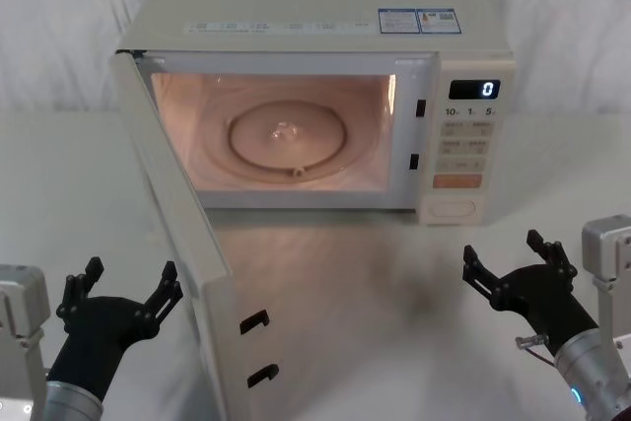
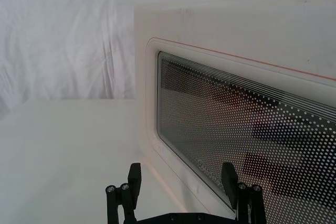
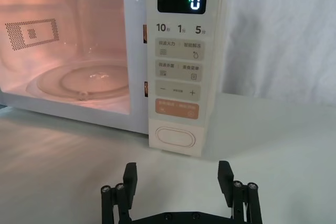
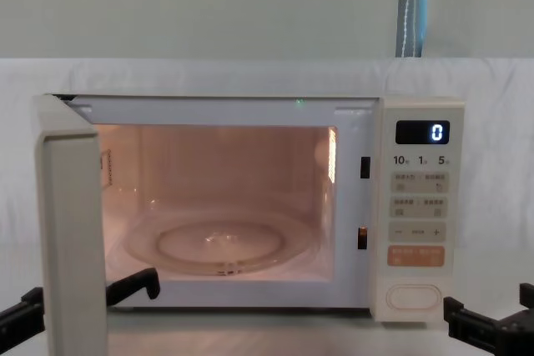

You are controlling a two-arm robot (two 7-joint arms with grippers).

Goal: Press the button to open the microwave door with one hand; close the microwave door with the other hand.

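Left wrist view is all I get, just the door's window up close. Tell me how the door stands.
Observer: The door stands wide open, about square to the microwave's front. The left gripper hangs at its outer side, jaws open.
Operator: Report the right gripper.
Observer: The right gripper hovers low before the control panel, jaws open, apart from the button.
Operator: Give me the inside.
Observer: The cavity is lit, and its glass turntable is bare.
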